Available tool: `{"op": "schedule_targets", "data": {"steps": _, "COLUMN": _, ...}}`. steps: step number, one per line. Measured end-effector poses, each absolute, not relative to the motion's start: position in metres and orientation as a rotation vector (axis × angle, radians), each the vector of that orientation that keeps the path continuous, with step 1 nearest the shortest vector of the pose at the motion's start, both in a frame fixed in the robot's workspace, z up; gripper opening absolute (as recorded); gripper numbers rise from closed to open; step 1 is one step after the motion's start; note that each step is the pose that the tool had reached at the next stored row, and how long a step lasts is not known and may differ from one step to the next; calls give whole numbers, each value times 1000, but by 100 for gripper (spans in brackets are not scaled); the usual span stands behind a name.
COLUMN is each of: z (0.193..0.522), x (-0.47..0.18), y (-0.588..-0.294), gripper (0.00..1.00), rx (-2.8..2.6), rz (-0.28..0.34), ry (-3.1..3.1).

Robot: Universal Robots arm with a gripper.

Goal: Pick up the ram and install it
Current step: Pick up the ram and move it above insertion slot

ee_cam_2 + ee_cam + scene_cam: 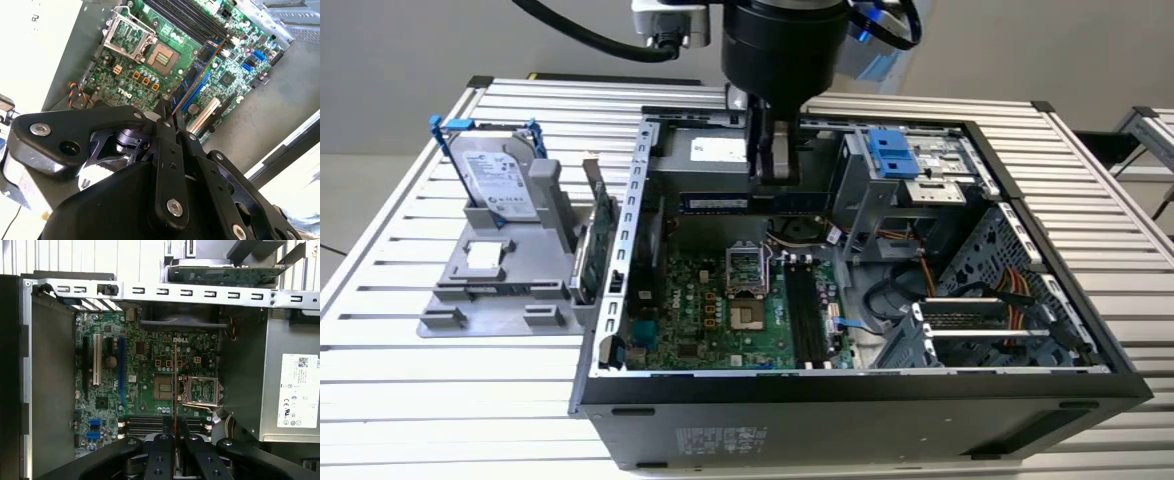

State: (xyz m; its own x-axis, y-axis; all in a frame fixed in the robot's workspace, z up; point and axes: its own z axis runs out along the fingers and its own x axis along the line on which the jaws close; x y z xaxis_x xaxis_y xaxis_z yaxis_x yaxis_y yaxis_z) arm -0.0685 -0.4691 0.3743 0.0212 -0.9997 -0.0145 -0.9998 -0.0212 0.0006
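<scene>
In the exterior view the ram (718,203), a narrow dark blue stick with black chips, hangs level above the motherboard at the back of the open computer case (854,400). My gripper (774,178) is shut on its upper edge near the middle. The first wrist view shows the ram edge-on (198,74) (174,385), running out from between my fingertips (169,116) (174,436) over the green board. The black memory slots (803,318) (150,425) (182,15) lie on the board, below the ram and nearer the case's front.
On the exterior view's left, a grey holder (494,290) carries a silver hard drive with blue rails (500,172) and a green expansion card (594,245). Inside the case are the CPU socket (744,268), the power supply (707,150), a drive cage (894,160) and cables (987,300).
</scene>
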Motion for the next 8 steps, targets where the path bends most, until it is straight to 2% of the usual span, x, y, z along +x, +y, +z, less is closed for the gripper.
{"op": "schedule_targets", "data": {"steps": 8, "z": 374, "x": -59, "y": -469, "gripper": 0, "rx": -2238, "rz": 17, "ry": 2191}}
